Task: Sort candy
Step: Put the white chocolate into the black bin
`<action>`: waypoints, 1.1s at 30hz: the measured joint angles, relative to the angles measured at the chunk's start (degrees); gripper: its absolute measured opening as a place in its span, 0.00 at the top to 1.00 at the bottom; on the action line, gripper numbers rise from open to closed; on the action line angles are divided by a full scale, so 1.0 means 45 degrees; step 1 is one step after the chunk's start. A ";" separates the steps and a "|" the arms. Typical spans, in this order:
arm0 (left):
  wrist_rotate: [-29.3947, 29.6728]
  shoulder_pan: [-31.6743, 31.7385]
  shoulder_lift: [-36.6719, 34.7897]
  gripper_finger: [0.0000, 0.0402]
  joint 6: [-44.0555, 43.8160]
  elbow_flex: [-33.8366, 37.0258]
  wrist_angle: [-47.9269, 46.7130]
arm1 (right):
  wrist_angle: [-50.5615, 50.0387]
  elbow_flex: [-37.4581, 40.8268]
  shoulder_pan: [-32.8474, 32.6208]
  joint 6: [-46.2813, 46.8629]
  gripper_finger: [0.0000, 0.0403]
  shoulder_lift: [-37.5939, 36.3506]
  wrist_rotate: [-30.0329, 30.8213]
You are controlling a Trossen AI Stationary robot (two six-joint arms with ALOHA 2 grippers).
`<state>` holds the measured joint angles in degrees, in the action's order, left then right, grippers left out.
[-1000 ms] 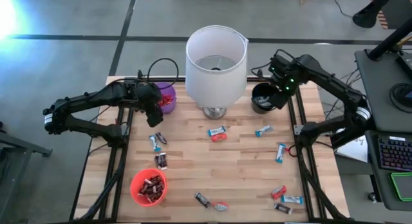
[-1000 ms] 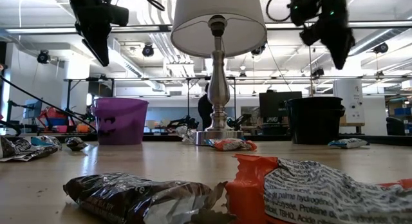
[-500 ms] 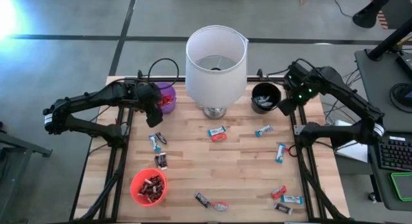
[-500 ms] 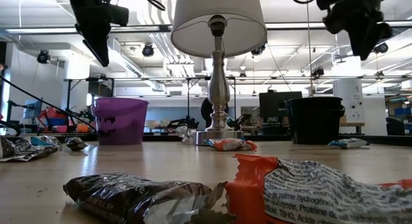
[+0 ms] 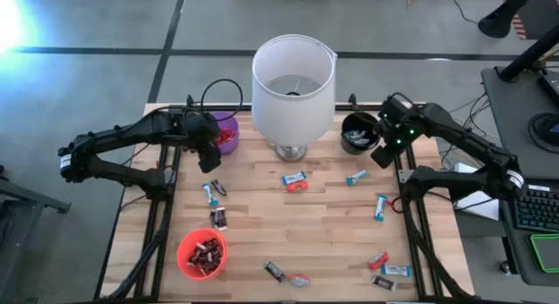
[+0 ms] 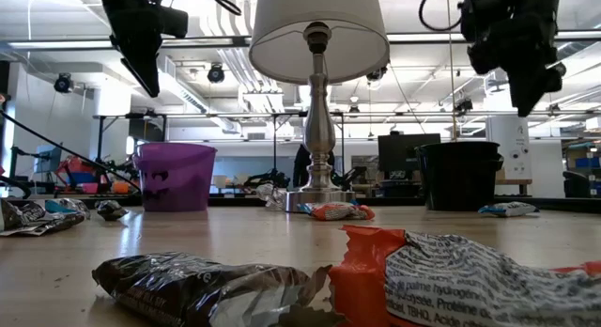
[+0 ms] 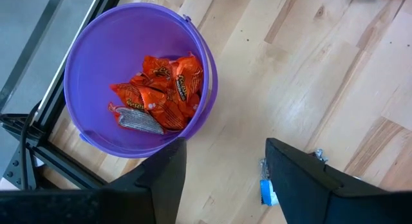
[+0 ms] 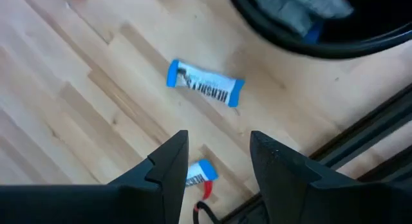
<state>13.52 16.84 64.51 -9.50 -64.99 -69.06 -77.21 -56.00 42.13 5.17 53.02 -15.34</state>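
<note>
Wrapped candy lies scattered on the wooden table [image 5: 262, 208], among it a light blue piece [image 5: 356, 176] and a red one [image 5: 297, 187]. My left gripper [image 5: 212, 160] hangs open above the table beside the purple cup [image 7: 138, 76], which holds orange-wrapped pieces. My right gripper [image 5: 382, 155] hangs open and pointing down, just on the near side of the black cup [image 5: 358, 132]. In the right wrist view a light blue candy [image 8: 206, 84] lies flat on the wood beyond the gripper [image 8: 219, 163]. Neither gripper has anything between its fingers.
A lamp with a white shade [image 5: 293, 86] stands at the back middle. A red cup [image 5: 202, 253] with dark pieces stands near the front left. More candy lies at the front right [image 5: 395, 271] and front middle [image 5: 274, 270]. Black frame rails run along both table sides.
My right gripper has come away from above the black cup, swinging toward the table's right edge, then down and toward the near edge, and it has tipped to point more steeply down. No candy on the table has moved.
</note>
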 joint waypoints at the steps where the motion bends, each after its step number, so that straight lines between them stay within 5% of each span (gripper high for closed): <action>1: 0.0000 0.0000 0.0000 0.52 0.0000 0.0000 0.0000 | 0.0019 0.0190 -0.0002 -0.0106 0.61 0.0042 -0.0055; 15: 0.0000 0.0003 0.0000 0.52 -0.0772 0.0000 0.0018 | 0.1101 0.2007 -0.0320 -0.0830 0.58 0.0814 -0.0925; 24: 0.0000 0.0000 0.0000 0.52 -0.1050 0.0000 0.0471 | 0.2187 0.2164 -0.2559 -0.1147 0.58 0.1571 -0.1813; 33: 0.0000 0.0000 0.0000 0.52 -0.1295 0.0000 0.0580 | 0.2754 0.2164 -0.3589 -0.3097 0.58 0.2534 0.0171</action>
<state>13.52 16.84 64.51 -15.33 -64.99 -66.45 -64.82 -46.26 25.98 -8.77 64.43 -14.57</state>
